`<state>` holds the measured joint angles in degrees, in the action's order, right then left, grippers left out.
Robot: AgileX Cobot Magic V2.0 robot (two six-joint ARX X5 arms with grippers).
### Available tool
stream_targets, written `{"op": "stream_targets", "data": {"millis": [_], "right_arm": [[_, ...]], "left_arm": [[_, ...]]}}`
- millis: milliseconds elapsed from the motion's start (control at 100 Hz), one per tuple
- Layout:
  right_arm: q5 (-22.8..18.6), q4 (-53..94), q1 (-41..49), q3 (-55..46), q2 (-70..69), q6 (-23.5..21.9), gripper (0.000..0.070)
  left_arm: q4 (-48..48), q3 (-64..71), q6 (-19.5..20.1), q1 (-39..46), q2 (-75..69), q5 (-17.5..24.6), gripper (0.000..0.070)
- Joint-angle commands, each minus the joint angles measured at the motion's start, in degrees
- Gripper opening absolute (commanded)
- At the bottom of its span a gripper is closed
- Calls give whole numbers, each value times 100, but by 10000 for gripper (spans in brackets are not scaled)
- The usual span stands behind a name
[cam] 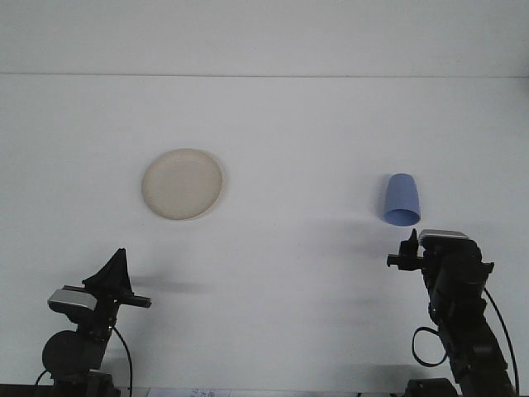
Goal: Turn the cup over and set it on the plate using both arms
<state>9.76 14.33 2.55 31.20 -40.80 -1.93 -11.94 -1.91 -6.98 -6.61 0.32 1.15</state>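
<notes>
A round cream plate (pixel 182 184) lies on the white table, left of centre. A blue cup (pixel 401 199) rests at the right, its narrow end farther from me and its wide end nearer. My right gripper (pixel 410 246) is raised just in front of the cup and slightly below it in the image, a short gap away; its state is hidden behind the wrist. My left gripper (pixel 116 263) is raised at the front left, far from the plate, shut to a point and holding nothing.
The white tabletop (pixel 289 149) runs back to a pale wall. The arm bases stand at the near left and right corners, and a cable loops beside the right arm.
</notes>
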Motion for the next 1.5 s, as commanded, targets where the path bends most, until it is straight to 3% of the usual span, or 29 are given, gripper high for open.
{"op": "stream_targets", "data": {"millis": [0,210,560,930,1230,1290,1440,1490], "right_arm": [[42,-380,-17,-262,-111,-20,440],[81,-1836,-120,-1154,-431,-236,439],[-153,-3331,-450,-1322,-1755,-87,439],[-828,-5525,-984,-1303,-3504,-83,439],[-1499,-6229,-1344,-907,-4662,-83,435],[-1611,-6229,-1357,-802,-4798,-76,356],[-2063,-6319,-1355,-688,-4918,85,16],[-2129,-6450,-1355,-686,-4918,87,0]], "left_arm": [[-55,109,-15,-4,-7,-22,13],[-55,109,-15,-4,-7,-20,13],[-52,109,-15,-4,-7,-20,13],[-55,109,-15,-4,-7,-20,13],[-55,109,-15,-4,-7,-20,13],[-52,109,-15,-4,-7,-22,13],[-55,109,-15,-4,-7,-20,13],[-52,109,-15,-4,-7,-22,13]]}}
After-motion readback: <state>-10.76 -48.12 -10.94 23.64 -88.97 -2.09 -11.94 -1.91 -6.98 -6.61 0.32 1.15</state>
